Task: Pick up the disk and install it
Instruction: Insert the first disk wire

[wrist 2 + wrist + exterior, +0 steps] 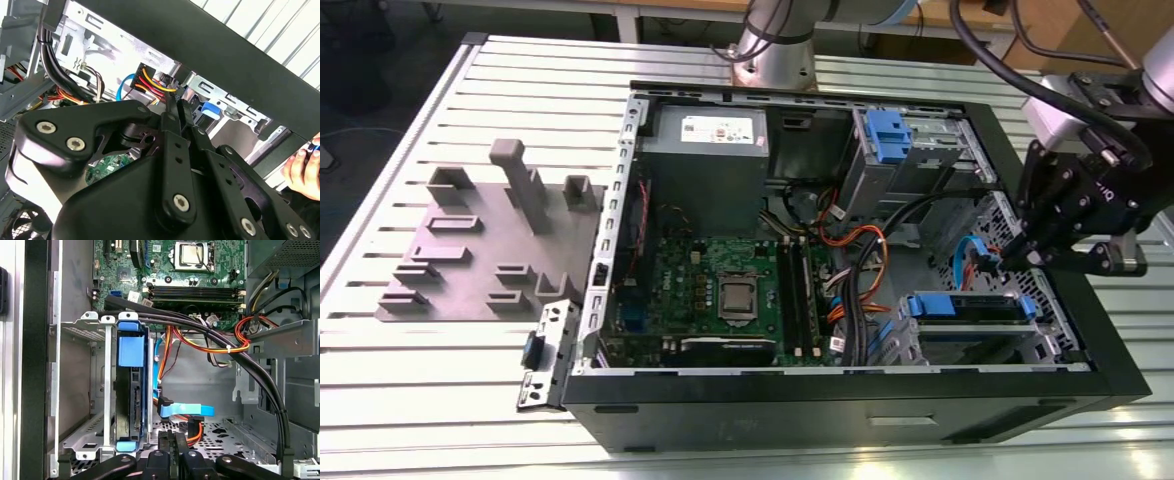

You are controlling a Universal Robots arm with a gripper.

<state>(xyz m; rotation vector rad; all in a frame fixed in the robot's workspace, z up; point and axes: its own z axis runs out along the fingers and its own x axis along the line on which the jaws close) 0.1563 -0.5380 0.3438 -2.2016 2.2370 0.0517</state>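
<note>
The disk sits edge-on in the lower drive cage of the open computer case, its blue rails at both ends; the first wrist view shows the disk slotted between the cage's metal walls. My gripper hovers above the case's right-hand side in the exterior view, just beyond the disk and apart from it. In both wrist views the gripper has its black fingers closed on a cable.
Orange, red and black cable bundles run beside the cage, with a blue data cable near the fingertips. A second blue carrier sits in the upper bay. A grey fixture lies left of the case. A person's hand shows outside it.
</note>
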